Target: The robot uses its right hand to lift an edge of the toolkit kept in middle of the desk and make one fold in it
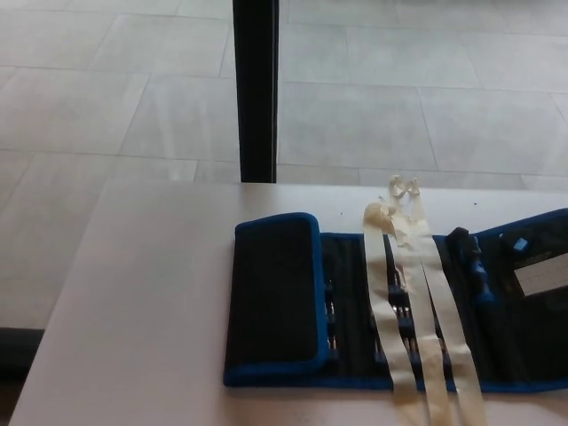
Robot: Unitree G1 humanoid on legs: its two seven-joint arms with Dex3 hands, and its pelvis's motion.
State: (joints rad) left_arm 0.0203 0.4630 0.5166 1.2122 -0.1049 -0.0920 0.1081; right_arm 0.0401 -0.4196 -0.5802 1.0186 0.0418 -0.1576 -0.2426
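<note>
Nearest to the camera lies the front edge of the desk point(133, 355), pale and bare on its left part. On it rests the toolkit point(390, 311), a black fabric roll with blue trim, which sits toward the right of the view and runs out of the picture at the right border. Its left flap point(275, 297) is already laid over the body, so one fold seems to be made on that side. Three strips of pale tape point(417, 328) cross the open middle part from front to back, and small tools point(470, 262) sit in the pockets further right. No robot hand is visible, neither left nor right, so whether the fingers are wide or narrow is not shown. If a fold is still needed, the right robot hand should probably take the blue border at the free right edge, lift it only a little and carry it over leftward, slowly, because the tape may hold the fabric. Behind the desk stands a dark post point(257, 89), and beyond it the grey tiled floor point(399, 89).
</note>
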